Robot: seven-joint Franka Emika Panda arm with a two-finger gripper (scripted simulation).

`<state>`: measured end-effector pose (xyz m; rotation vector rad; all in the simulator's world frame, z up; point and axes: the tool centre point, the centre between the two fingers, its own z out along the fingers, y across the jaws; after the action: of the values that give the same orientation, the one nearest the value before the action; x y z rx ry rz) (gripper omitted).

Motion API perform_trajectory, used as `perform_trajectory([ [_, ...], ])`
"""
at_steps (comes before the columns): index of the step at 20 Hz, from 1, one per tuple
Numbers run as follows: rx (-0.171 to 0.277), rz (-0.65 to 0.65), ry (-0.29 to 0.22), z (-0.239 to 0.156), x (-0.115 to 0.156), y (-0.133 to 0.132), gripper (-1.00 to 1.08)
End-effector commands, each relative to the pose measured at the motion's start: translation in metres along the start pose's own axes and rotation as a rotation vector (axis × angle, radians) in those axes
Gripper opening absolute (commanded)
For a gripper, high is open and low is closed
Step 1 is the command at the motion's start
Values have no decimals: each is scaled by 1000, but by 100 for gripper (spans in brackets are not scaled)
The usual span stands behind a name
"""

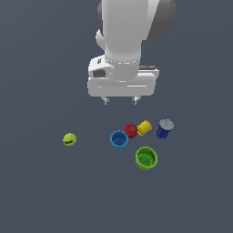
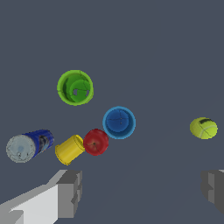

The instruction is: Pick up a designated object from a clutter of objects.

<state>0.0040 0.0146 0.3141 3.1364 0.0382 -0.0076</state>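
Tennis ball (image 1: 69, 139) sat alone, well apart from blue cup (image 1: 119, 140) and rest of clutter, toward exterior view's left. Gripper (image 1: 121, 100) hovered high, spread wide, empty. Probably light, slightly springy, prone to rolling; best pinched across widest middle.

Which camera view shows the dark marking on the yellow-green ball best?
The wrist view. There the tennis ball appears larger, and its dark marking is clear near its upper edge. In the exterior view the ball is small, alone at the exterior view's left, away from the cups; its marking is only a small dark smudge.
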Motion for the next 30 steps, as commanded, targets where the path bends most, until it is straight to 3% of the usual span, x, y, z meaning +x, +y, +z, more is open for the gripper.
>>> perform_trajectory([
  [1, 0, 0, 0, 0, 0, 0, 100],
  [10, 3, -22, -13, -5, -1, -24, 100],
  [17, 7, -7, -13, 2, 3, -15, 100],
  [24, 23, 61, -11, 36, 18, 25, 100],
  [30, 36, 167, -6, 90, 29, 92, 100],
])
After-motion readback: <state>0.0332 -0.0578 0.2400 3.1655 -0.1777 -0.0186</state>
